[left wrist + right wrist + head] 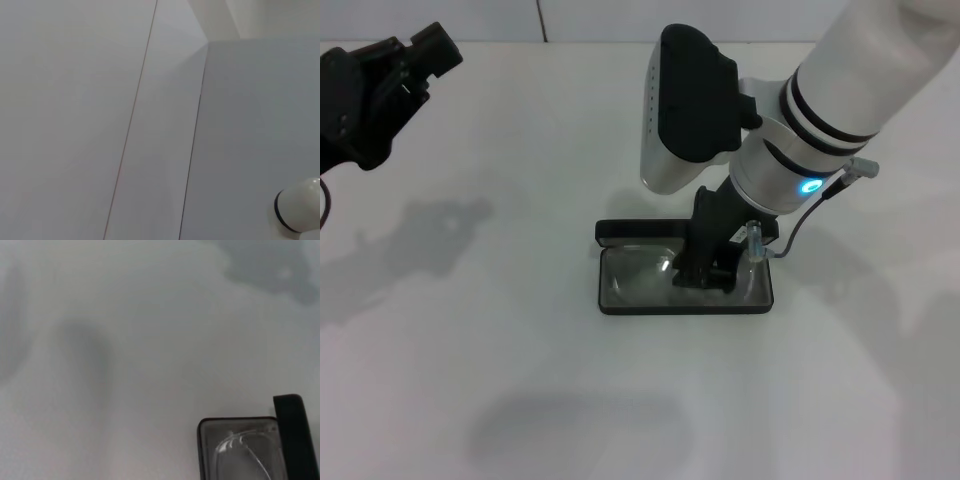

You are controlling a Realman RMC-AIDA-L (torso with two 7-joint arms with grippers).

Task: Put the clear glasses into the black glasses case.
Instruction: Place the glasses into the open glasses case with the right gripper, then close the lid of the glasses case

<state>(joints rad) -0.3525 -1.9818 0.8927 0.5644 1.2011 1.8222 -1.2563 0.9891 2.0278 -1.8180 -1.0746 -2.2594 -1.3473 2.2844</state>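
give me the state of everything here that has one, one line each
slim black hinged glasses case: open, lying flat on the table
transparent plastic glasses: lying inside the open case
right gripper: down in the case, at the glasses
left gripper: raised at far left, idle

Bright, even overhead light, white table (520,380) near blown out. Soft grey arm shadows fall left and at bottom of head view. Small glare spot on clear glasses (665,266). Right wrist view hazy, soft focus throughout.
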